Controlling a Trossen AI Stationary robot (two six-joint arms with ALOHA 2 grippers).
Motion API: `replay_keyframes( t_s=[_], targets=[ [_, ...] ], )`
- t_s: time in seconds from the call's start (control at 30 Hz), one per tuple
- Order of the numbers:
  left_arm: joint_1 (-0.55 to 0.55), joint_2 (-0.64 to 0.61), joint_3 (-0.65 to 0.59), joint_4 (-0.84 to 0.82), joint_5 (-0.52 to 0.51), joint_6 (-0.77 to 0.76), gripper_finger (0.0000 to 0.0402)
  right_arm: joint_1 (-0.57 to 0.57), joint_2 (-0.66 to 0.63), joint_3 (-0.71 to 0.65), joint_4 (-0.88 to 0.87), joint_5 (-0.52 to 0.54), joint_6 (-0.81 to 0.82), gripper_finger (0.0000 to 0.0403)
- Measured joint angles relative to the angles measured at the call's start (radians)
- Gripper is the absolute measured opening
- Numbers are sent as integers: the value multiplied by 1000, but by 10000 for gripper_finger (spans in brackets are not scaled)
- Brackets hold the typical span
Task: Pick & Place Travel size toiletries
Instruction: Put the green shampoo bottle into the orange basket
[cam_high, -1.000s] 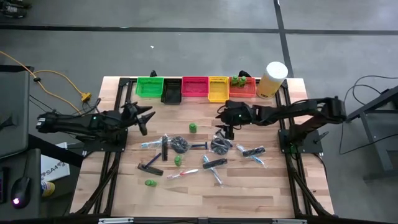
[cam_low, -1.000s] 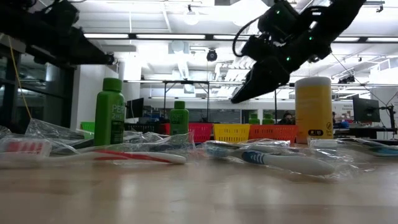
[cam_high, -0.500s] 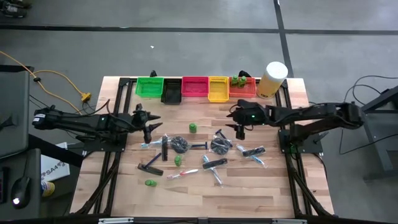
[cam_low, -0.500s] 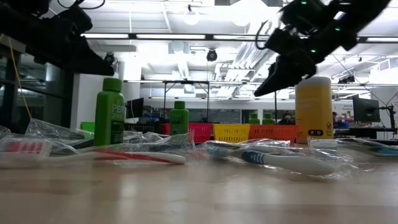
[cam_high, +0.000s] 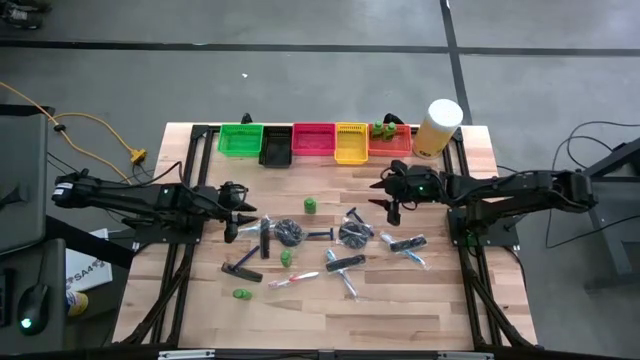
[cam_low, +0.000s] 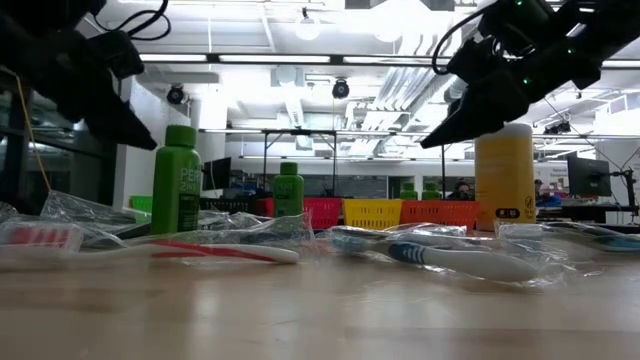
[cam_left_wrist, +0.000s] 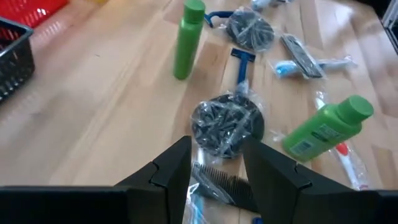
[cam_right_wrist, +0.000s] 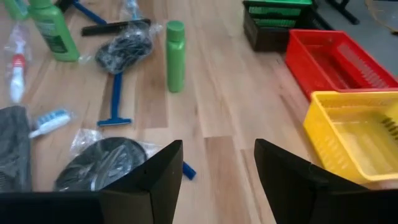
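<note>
The travel size toiletries lie scattered mid-table: an upright green bottle (cam_high: 310, 205), two wrapped dark discs (cam_high: 290, 232) (cam_high: 355, 233), a black comb (cam_high: 242, 270), and toothbrushes (cam_high: 290, 282). My left gripper (cam_high: 243, 208) hangs open at the left end of the scatter, tipped down. In its wrist view its fingers stand above a wrapped comb (cam_left_wrist: 224, 183), just short of a disc (cam_left_wrist: 227, 121). My right gripper (cam_high: 385, 199) hangs open above the table, right of the upright bottle (cam_right_wrist: 175, 56) and beside a disc (cam_right_wrist: 102, 165).
Green (cam_high: 240, 138), black (cam_high: 276, 148), red (cam_high: 313, 140), yellow (cam_high: 350, 143) and orange (cam_high: 390, 140) bins line the far edge. The orange bin holds green bottles. A pale-yellow cylinder (cam_high: 437, 128) stands at the far right. Bare wood lies along the near edge.
My right gripper has drawn back toward the table's right edge, staying open and above the table. My left gripper has tipped downward and sunk a little toward the comb and disc at the left of the scatter. Nothing on the table has moved.
</note>
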Motion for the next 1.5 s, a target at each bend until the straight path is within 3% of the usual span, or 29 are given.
replay_keyframes(
  t_s=[0.2, 0.47, 0.6, 0.73, 0.9, 1.13, 1.5],
  targets=[
    [2, 66, 0, 152, -142, 78, 177, 0, 0, 0, 29, 1, 6, 192],
    [56, 377, 0, 452, -224, 172, 257, 0, 2, 0, 67, 1, 4, 192],
    [123, 564, 0, 669, -138, 235, 265, 0, 2, 0, 82, 2, -2, 192],
    [203, 731, 0, 850, 35, 265, 266, 0, 2, 0, 82, 1, -3, 192],
    [278, 894, 7, 1052, 176, 322, 266, 0, 2, 0, 82, 1, -18, 192],
    [324, 1059, 106, 1082, 332, 427, 266, 0, 2, 0, 82, 1, -23, 192],
    [322, 1213, 191, 1082, 378, 454, 266, 0, 2, 0, 82, 1, -23, 192]
  ],
)
